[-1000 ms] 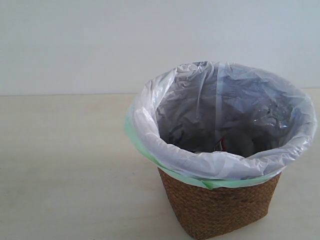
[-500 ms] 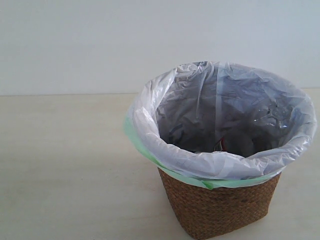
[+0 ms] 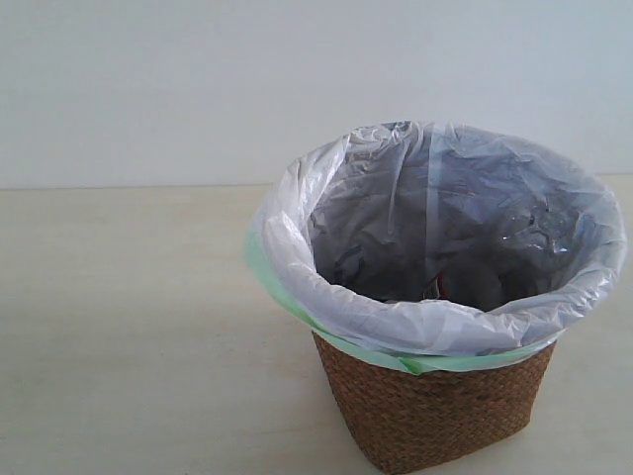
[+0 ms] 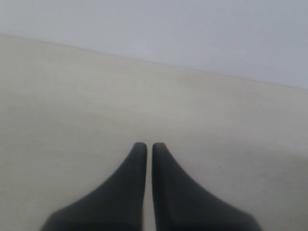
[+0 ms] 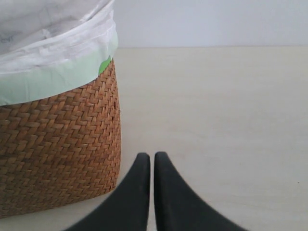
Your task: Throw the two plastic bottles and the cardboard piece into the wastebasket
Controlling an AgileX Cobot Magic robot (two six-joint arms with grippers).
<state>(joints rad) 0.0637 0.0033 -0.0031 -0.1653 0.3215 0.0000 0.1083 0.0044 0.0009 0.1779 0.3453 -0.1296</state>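
The brown wicker wastebasket (image 3: 435, 411) with its crinkled white bag and green edge stands at the right of the exterior view. A small red patch (image 3: 435, 286) shows deep inside it; I cannot tell what it belongs to. No bottle or cardboard piece is plainly visible in any view. My right gripper (image 5: 152, 156) is shut, empty, well above the table beside the wastebasket (image 5: 57, 149). My left gripper (image 4: 149, 145) is shut with nothing in it, above bare table. Neither gripper shows in the exterior view.
The pale beige table (image 3: 129, 327) runs back to a plain white wall (image 3: 198, 79). The basket wall stands close to my right gripper.
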